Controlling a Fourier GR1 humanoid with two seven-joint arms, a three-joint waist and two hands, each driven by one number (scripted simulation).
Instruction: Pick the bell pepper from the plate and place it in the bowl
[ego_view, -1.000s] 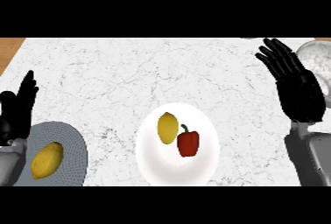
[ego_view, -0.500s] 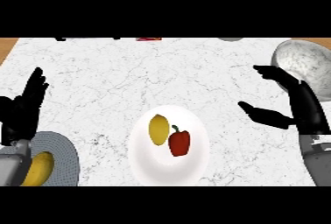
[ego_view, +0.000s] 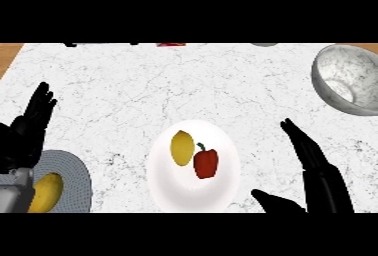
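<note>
Straight fingers (ego_view: 301, 145) held together, thumb spread wide: the right hand (ego_view: 325, 182) stands at the lower right of the frame, just beside the white plate (ego_view: 166, 187), holding nothing. On that plate, at centre, the red bell pepper (ego_view: 206, 163) lies against a lemon (ego_view: 181, 147). The metal bowl (ego_view: 347, 80) sits at the upper right. The left hand (ego_view: 26, 135) rests open at the left edge, fingers up, above a grey plate (ego_view: 74, 172).

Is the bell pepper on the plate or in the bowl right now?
On the plate. The bell pepper lies on it beside a lemon; the bowl is empty.
</note>
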